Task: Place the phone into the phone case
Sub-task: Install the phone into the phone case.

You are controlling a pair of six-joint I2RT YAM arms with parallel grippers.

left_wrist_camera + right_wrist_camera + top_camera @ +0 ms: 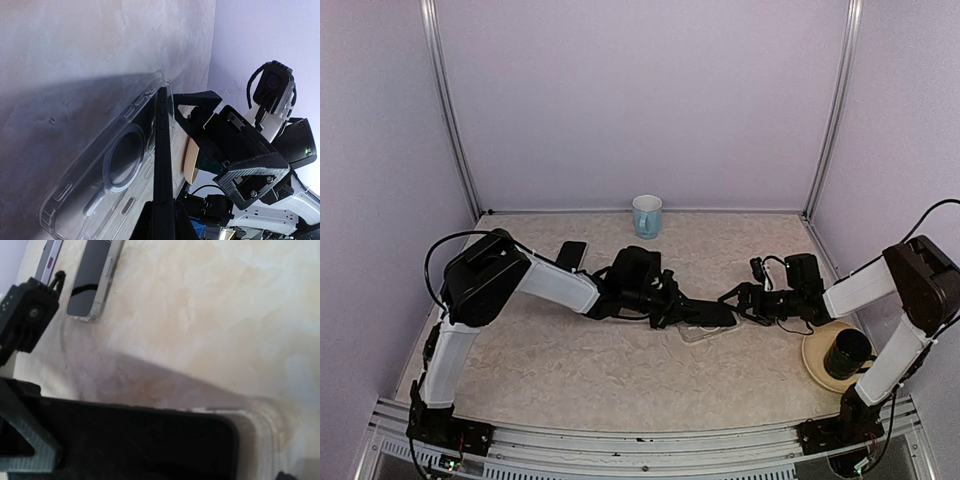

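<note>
Black phone (163,175) tight in left pincer (670,303), over clear case (100,170); right pincer (732,300) apart.

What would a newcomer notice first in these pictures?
In the middle, the left jaws hold a black phone over a clear case, and the right jaws stand open beside it. A blue mug stands at the back wall; a dark cup sits on a plate at the right.

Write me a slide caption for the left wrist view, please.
Black phone, gripped edge-on, angled over the clear case on the table; right claw stands open.
</note>
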